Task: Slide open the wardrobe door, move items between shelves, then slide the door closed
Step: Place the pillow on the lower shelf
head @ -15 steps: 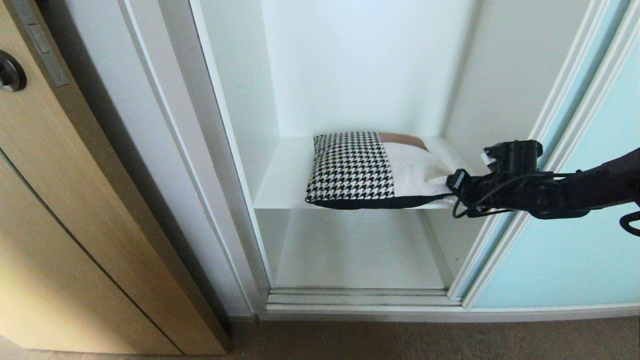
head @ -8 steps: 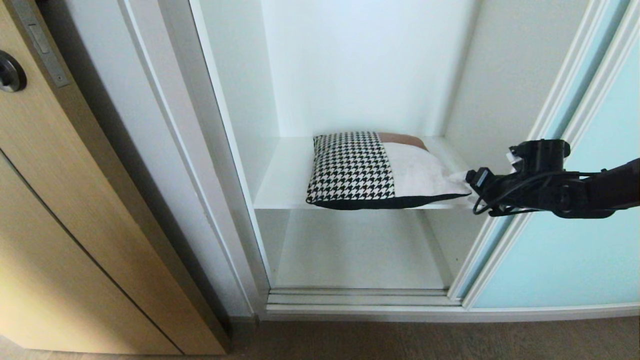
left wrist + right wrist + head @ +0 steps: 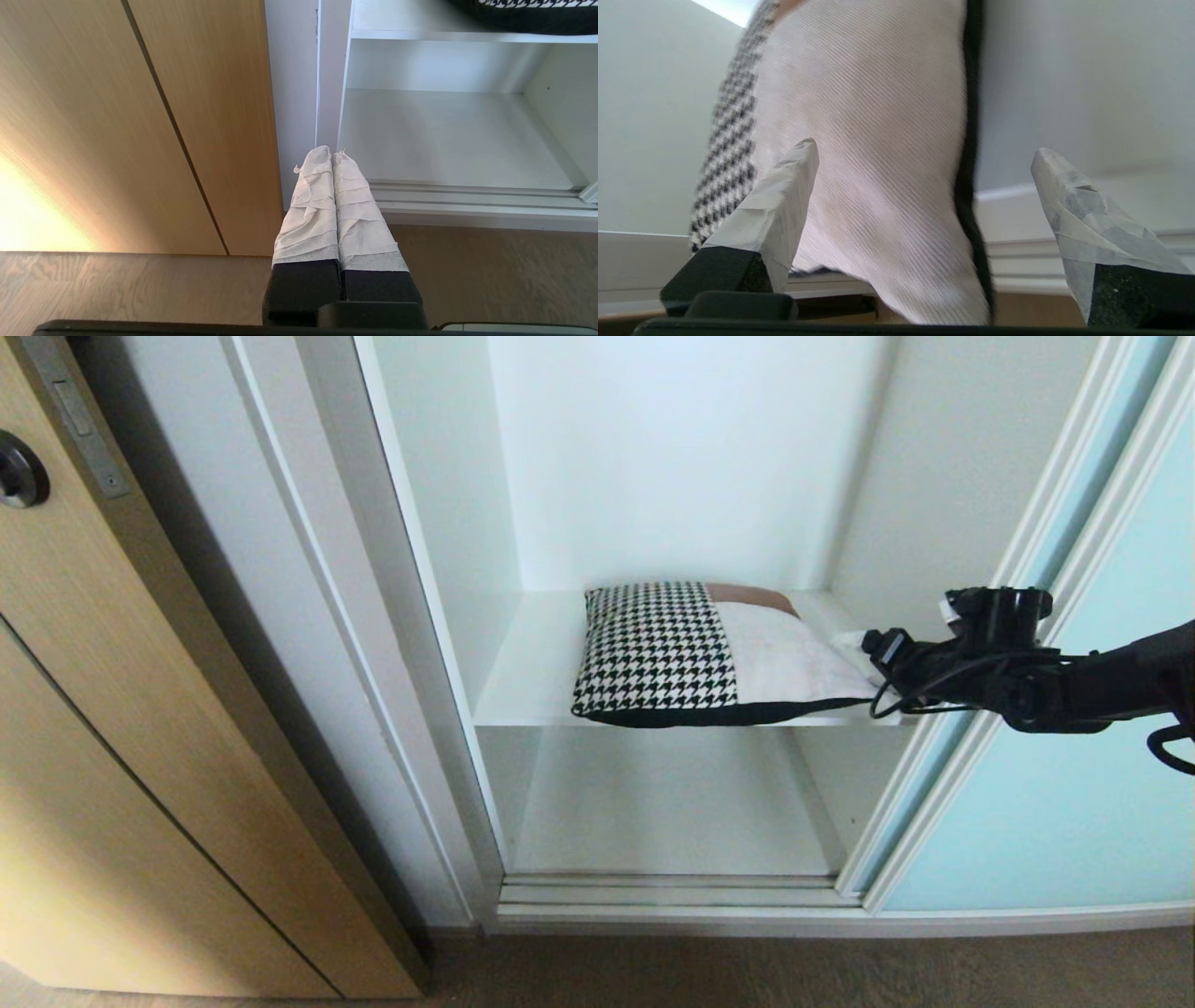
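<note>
The cushion (image 3: 691,653), houndstooth, cream and rust-brown with a black back, lies flat on the upper of the shelves (image 3: 527,686). My right gripper (image 3: 864,658) is at its right front corner, reaching in from the right. In the right wrist view the right gripper (image 3: 924,149) is open wide, and the cushion's cream corner (image 3: 878,116) lies between its taped fingers (image 3: 784,200). The lower shelf (image 3: 653,803) is bare. The sliding wardrobe door (image 3: 1074,803) stands slid to the right. My left gripper (image 3: 332,154) is shut on nothing, parked high, well above my right gripper.
A tan wood-grain door (image 3: 140,709) with a dark round handle (image 3: 17,471) stands at the left. The white wardrobe frame (image 3: 373,663) borders the opening on the left. The floor track (image 3: 672,891) runs along the bottom, with brown floor (image 3: 747,971) in front.
My right gripper has opened wider and drawn back a little to the right. The cushion's right corner has settled onto the shelf. The left arm has not moved.
</note>
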Controlling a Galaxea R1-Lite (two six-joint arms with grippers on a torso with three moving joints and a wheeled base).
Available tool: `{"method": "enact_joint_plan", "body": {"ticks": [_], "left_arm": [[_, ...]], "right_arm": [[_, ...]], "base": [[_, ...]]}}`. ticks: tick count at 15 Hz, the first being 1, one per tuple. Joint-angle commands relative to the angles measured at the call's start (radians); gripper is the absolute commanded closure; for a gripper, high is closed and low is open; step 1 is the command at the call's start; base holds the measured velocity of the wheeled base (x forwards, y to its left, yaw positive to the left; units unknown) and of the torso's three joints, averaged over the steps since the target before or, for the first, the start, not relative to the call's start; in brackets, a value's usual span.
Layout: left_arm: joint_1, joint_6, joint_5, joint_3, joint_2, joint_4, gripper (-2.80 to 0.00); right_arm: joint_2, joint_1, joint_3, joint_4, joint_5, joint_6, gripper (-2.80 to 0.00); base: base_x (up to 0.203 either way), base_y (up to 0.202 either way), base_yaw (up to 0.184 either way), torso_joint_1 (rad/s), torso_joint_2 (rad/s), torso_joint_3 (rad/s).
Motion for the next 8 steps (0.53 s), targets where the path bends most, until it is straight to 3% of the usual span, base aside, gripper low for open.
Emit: {"method": "enact_joint_plan", "body": {"ticks": [1,8], "left_arm": [[0.000,0.000,0.001,0.000,0.002,0.000,0.00],[0.000,0.000,-0.001,0.000,0.002,0.000,0.00]], "right_arm": [[0.047,0.017,-0.050,0.012,0.010,0.005,-2.80],[0.046,0.054,-0.031,0.040,0.038,0.047,-2.80]], "base": [[0.000,0.000,0.000,0.000,0.00,0.000],[0.000,0.000,0.000,0.000,0.00,0.000]]}}
